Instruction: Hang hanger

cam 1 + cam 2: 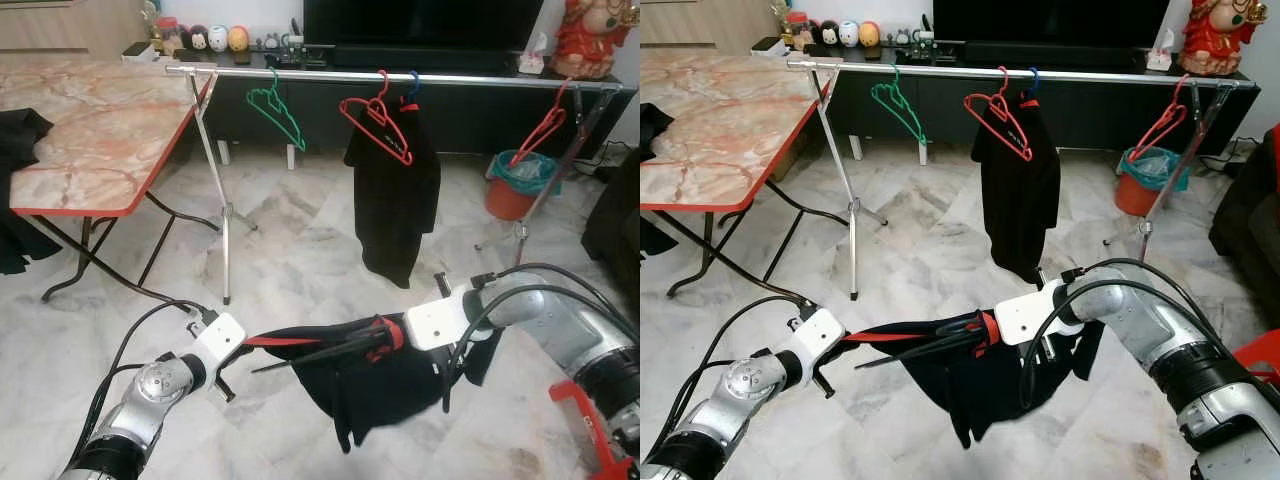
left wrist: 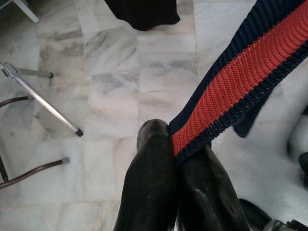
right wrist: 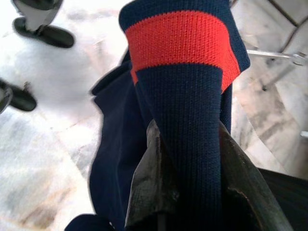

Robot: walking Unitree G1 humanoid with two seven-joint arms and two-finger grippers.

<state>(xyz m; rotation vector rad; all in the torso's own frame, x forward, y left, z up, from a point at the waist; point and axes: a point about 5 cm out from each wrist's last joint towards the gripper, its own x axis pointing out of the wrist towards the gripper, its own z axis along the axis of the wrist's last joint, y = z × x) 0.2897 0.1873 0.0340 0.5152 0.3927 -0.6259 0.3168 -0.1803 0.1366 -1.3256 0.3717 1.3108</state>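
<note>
Both grippers hold one dark navy garment (image 1: 390, 385) stretched between them in the lower middle of the head views. Left gripper (image 2: 175, 144), at lower left, has its two black fingers (image 2: 151, 178) pressed together on a navy band with a red stripe (image 2: 240, 77), the ribbed edge of the garment. Right gripper (image 3: 187, 139), at lower right, has its fingers (image 3: 154, 178) spread inside a ribbed navy opening with a red band (image 3: 180, 41) (the cloth is pulled tight over both fingers). Between the two, the red stripe runs almost level, and the rest of the garment sags below toward the marble floor (image 1: 300, 250).

Beyond the grippers, a silver rail (image 1: 400, 76) crosses the upper part of the frame, carried on thin metal legs. Hangers hook over it: a green hanger (image 1: 277, 110) left of centre, empty; a red hanger (image 1: 380, 125) at centre, empty; and another red hanger (image 1: 540, 130) at upper right, empty and tilted. Just beside the central red one, a black shirt (image 1: 395, 200) hangs from the rail on a hanger with a blue hook (image 1: 413, 80).

At upper left stands a folding table (image 1: 90, 130) with a pink marble-pattern top and red edge; dark cloth drapes over its left side. Behind the rail sits a black TV unit (image 1: 430, 40) with small figurines at its left end. An orange bin (image 1: 515, 185) with a green liner stands on the floor at right.
</note>
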